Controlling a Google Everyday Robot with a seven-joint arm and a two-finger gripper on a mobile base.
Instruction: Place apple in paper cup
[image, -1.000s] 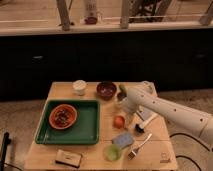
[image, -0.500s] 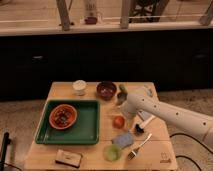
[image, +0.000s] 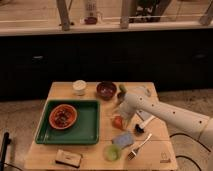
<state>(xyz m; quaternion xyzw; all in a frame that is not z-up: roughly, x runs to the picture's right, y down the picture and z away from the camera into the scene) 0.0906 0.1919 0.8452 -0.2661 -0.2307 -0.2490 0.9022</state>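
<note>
Apple (image: 118, 121): small, red-orange, resting on the wooden surface (image: 160, 150), just off the right rim of the green tray (image: 93, 136), about mid-depth. Gripper (image: 120, 115) sits directly above and touching or nearly touching the apple's top; the white arm (image: 167, 116) reaches in from the lower right and covers the wrist end. Whether the gripper is open, closed or holding the fruit cannot be told from this view. Paper cup (image: 79, 87): white, upright, at the far edge of the surface toward the left, well apart from the apple and beyond the tray's far rim. Dark maroon bowl (image: 106, 90) just right of the cup, also at the far edge, between cup and arm. Inside the tray, left half: orange bowl (image: 63, 116) with dark contents. Near side of the apple: a blue-grey flat item (image: 123, 139), and nearer still a pale green round item (image: 112, 152). A fork (image: 139, 146) lies diagonally right of those two. A small dark object (image: 139, 129) lies just right of the apple, under the arm. Brown rectangular block (image: 68, 158) at the near edge, below the tray.
</note>
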